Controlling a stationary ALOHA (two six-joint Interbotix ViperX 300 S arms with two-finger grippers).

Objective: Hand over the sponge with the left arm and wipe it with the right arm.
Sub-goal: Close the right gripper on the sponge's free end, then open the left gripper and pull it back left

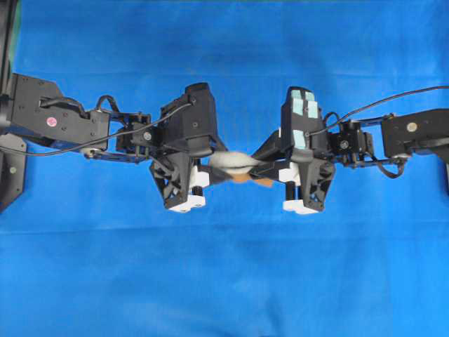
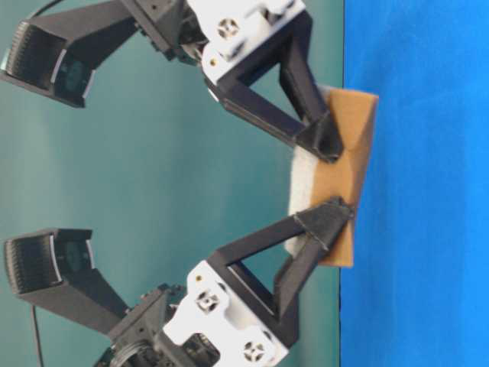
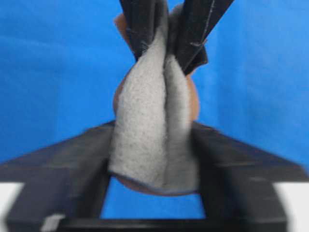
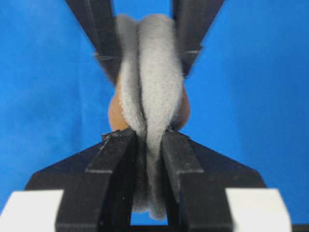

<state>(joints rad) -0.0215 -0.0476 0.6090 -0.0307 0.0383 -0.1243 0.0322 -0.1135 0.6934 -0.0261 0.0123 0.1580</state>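
No brand, label or writing is legible anywhere; the only markings are pale teal tape patches [image 1: 303, 112] on the right arm [image 1: 365, 137] and a small pink dot on the left arm [image 1: 77, 126]; the sponge [image 1: 235, 163] hangs in mid-air between the two, above the blue cloth [image 1: 224, 281], folded so its grey face closes on itself and its orange-brown backing faces out; the right gripper [image 4: 147, 145] pinches one end tight; the left gripper [image 3: 154, 159] flanks the other end, its fingers beside the fold, contact unclear through blur; both arm bases are cut off; a teal wall [image 2: 153, 191] stands behind.
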